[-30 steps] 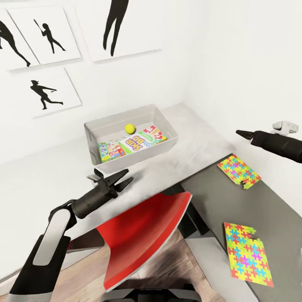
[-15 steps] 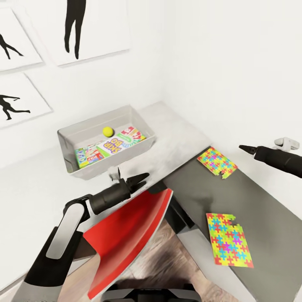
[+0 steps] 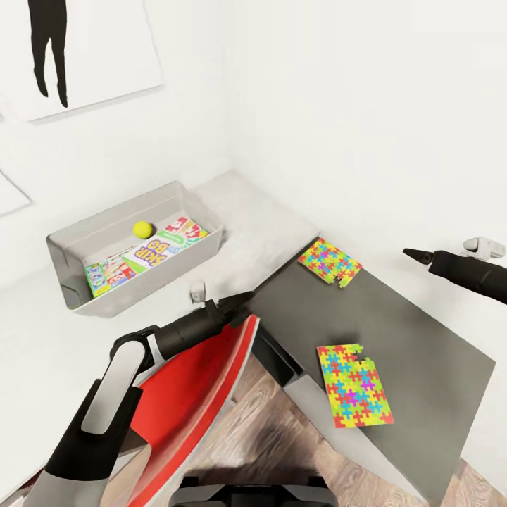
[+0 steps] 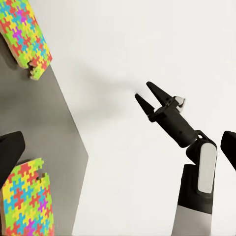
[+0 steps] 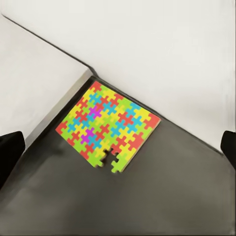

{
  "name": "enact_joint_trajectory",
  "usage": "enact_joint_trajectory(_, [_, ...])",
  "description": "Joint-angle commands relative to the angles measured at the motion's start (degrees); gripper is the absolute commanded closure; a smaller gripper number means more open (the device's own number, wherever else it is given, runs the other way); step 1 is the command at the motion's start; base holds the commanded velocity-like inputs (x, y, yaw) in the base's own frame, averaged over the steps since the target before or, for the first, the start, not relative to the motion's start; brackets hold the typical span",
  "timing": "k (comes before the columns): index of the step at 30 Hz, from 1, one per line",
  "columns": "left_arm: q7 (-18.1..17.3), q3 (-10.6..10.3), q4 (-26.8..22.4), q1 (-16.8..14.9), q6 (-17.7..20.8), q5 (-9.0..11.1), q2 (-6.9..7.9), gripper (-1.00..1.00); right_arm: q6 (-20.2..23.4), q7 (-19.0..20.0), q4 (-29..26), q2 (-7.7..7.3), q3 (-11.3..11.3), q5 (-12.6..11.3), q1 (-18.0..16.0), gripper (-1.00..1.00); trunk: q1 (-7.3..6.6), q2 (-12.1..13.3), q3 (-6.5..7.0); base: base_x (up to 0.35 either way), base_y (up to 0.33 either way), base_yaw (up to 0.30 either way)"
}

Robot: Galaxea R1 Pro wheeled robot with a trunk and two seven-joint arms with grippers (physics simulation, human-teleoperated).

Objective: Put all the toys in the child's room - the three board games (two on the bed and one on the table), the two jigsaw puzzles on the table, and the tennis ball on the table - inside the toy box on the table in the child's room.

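Cut off, covered, or too small to read

Wall picture (image 3: 67,53) cropped at the top edge, head of the silhouette lost; far tip of the right gripper (image 3: 415,255) too slender in the head view to judge the jaw gap. Print on the green-edged game box (image 3: 105,274) in the toy box (image 3: 67,271) too small to read. Near puzzle mat (image 4: 22,201) cropped at the left wrist frame's edge, partly covered by a dark finger (image 4: 10,150).
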Motion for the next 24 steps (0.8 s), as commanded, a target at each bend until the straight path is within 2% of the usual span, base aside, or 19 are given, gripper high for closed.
enact_joint_trajectory(1, [-0.15,-0.03,-0.01,-0.03,0.09,-0.20,0.01,-1.00,0.28,0.60,0.01,0.02,-0.07,0.54,-0.03,-1.00,0.03,-0.09,-0.08,0.000,0.000,-0.283])
enact_joint_trajectory(9, [0.05,0.04,0.00,-0.07,0.06,-0.20,0.02,-1.00,0.28,0.60,-0.02,0.20,0.07,0.50,0.10,-1.00,0.03,-0.09,-0.08,0.000,0.000,-0.272])
enact_joint_trajectory(15, [0.08,0.28,-0.01,-1.03,0.09,-0.25,0.17,-1.00,0.28,0.66,-0.02,0.26,0.13,0.49,0.19,-1.00,0.03,-0.09,-0.08,0.000,0.000,-0.137])
enact_joint_trajectory(18, [2.39,0.50,0.00,-6.07,0.61,-0.16,0.63,-1.00,0.28,0.69,-0.02,0.16,-0.04,0.47,0.96,-1.00,0.03,-0.09,-0.08,0.000,0.000,-0.061])
enact_joint_trajectory(19, [2.39,0.50,0.00,-6.07,0.61,-0.16,0.63,-1.00,0.28,0.69,-0.02,0.16,-0.04,0.47,0.96,-1.00,0.03,-0.09,-0.08,0.000,0.000,-0.048])
enact_joint_trajectory(21, [5.60,0.34,0.00,-10.50,1.22,0.26,0.93,-1.00,0.28,1.09,-0.02,0.11,-0.21,0.43,2.22,-1.00,0.03,-0.09,-0.08,0.000,0.000,-0.035])
enact_joint_trajectory(22, [5.60,0.34,0.00,-10.50,1.22,0.26,0.93,-1.00,0.28,1.09,-0.02,0.11,-0.21,0.43,2.22,-1.00,0.03,-0.09,-0.08,0.000,0.000,-0.031])
enact_joint_trajectory(24, [9.33,0.15,0.00,-14.33,2.22,0.81,0.84,-1.00,0.28,2.48,-0.02,0.05,-0.47,0.38,3.93,-1.00,0.03,-0.09,-0.08,0.000,0.000,-0.022])
